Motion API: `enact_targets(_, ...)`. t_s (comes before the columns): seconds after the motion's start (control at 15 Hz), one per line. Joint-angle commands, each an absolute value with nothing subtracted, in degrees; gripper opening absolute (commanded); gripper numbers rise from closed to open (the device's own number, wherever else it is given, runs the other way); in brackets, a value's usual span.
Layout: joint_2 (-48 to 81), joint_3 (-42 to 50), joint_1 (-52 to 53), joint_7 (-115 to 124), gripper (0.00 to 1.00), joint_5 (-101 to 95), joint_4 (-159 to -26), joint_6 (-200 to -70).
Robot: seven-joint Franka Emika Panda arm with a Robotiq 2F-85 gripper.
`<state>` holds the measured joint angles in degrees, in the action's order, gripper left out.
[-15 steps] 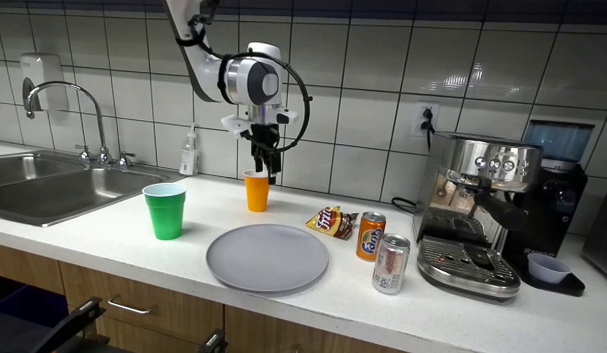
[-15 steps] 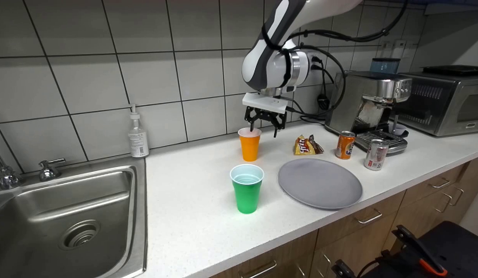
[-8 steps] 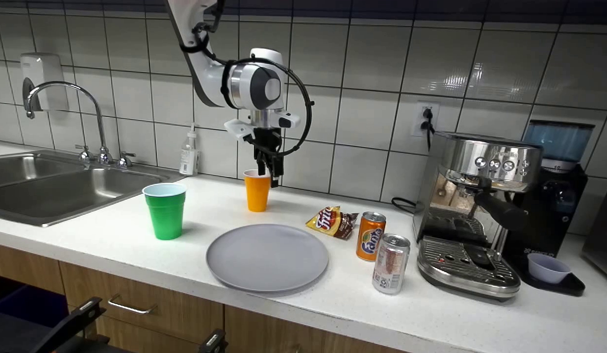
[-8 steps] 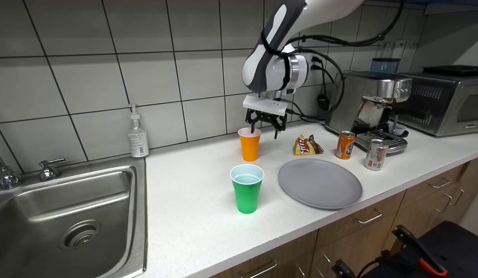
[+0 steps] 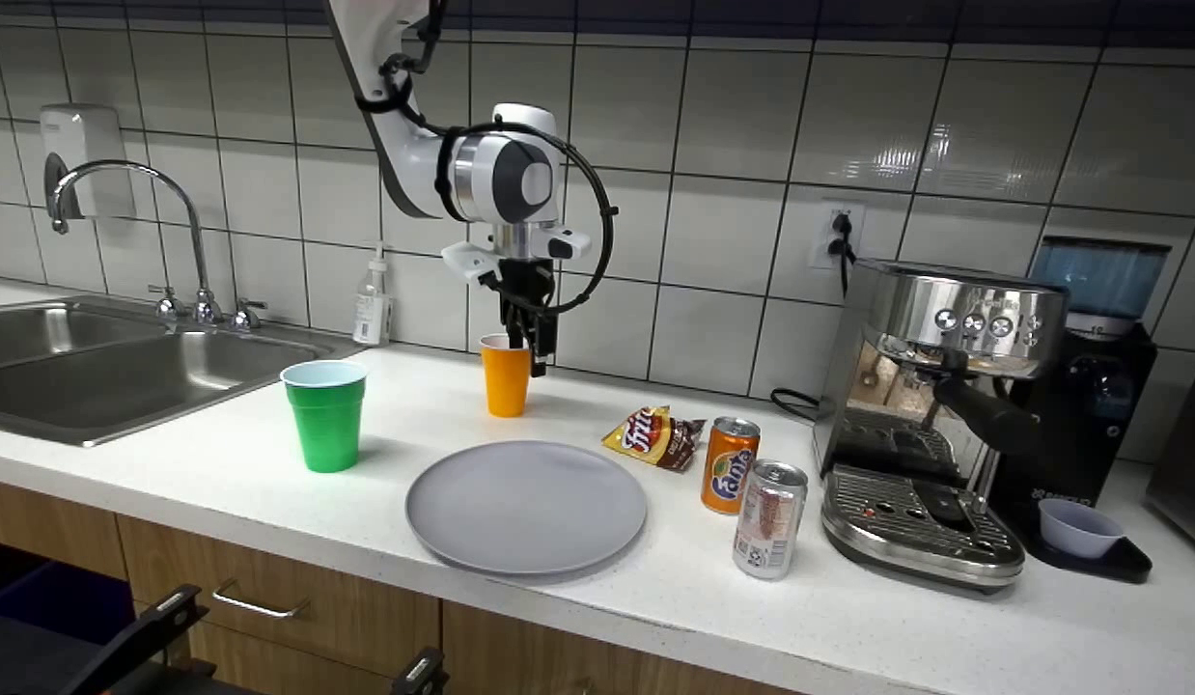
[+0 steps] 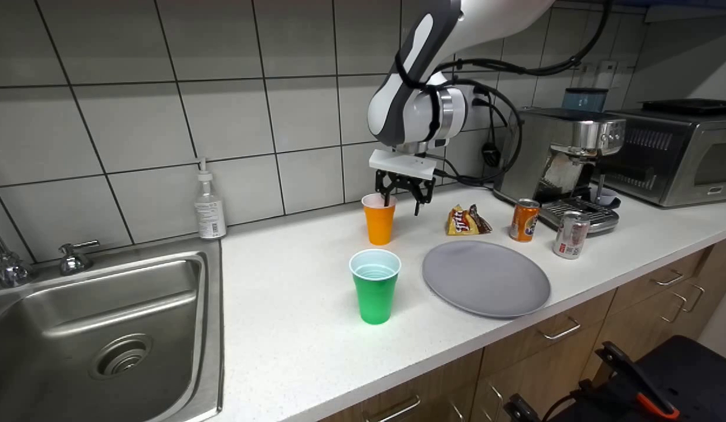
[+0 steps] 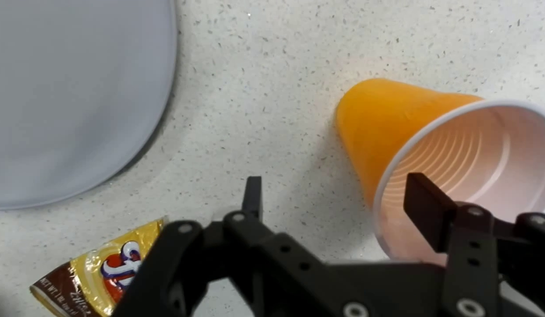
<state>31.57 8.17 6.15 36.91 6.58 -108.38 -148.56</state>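
My gripper is open and points down over the counter; it also shows in the wrist view. It holds nothing. An orange cup with a white inside stands upright beneath it, by the tiled wall. In the wrist view one of the fingers is at the mouth of the orange cup, just inside its rim. The opposite finger is outside the cup, over bare counter. The near cup wall lies between the fingers, apart from both. A green cup stands upright nearer the counter's front.
A grey plate lies in front of the gripper. A yellow-brown snack bag, an orange can and a silver can are beside it. A coffee machine stands beyond the cans. A soap bottle stands by the sink.
My gripper has moved down a little, and one finger has gone lower into the orange cup's mouth. The cups, plate, bag and cans have not moved.
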Motion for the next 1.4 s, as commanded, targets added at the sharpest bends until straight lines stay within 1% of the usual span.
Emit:
enact_targets(0.0, 32.18, 8.83, 6.83, 38.73, 0.53, 5.73, -106.73, -147.07)
enact_targets(0.07, 32.18, 8.8, 6.8, 38.68, 0.44, 5.76, -106.73, -147.06)
enact_targets(0.13, 32.16, 8.78, 6.78, 38.64, 0.37, 5.78, -106.76, -147.08)
enact_targets(0.2, 32.15, 8.77, 6.77, 38.62, 0.28, 5.79, -106.77, -147.07)
enact_targets(0.27, 32.13, 8.76, 6.76, 38.59, 0.22, 5.8, -106.82, -147.06)
enact_targets(0.33, 32.11, 8.77, 6.76, 38.57, 0.13, 5.78, -106.86, -147.08)
enact_targets(0.47, 32.04, 8.77, 6.74, 38.52, 0.01, 5.77, -106.97, -147.08)
enact_targets(0.67, 31.77, 8.77, 6.71, 38.45, 0.0, 5.78, -106.8, -147.14)
enact_targets(0.87, 30.9, 8.53, 6.47, 38.05, 0.01, 6.11, -107.51, -147.18)
enact_targets(1.33, 26.17, 7.65, 5.38, 36.55, 0.01, 7.5, -111.42, -147.74)
